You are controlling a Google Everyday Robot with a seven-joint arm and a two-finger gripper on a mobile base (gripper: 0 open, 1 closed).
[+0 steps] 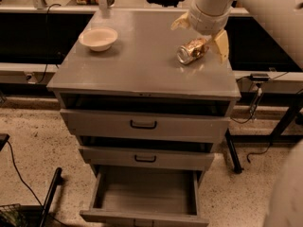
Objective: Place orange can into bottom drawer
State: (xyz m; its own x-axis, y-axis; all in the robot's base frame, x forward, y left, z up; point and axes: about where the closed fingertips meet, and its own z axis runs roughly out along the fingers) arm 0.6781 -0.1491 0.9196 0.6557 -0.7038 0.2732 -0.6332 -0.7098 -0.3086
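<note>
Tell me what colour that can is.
Shiny orange-gold with a silver end, camera view. The open gripper hovers above the can.

Dim, warm cast overall. Light from above/behind: worktop [137, 56] has soft sheen, brightest twd back edge. Orange can [191, 51] glints, faint reflection on worktop under it. Claw [199, 40], fingers spread, over can at back rt, lit pale. Upper drawer gaps in deep shadow; bottom drawer [144, 195] interior flat grey.
</note>
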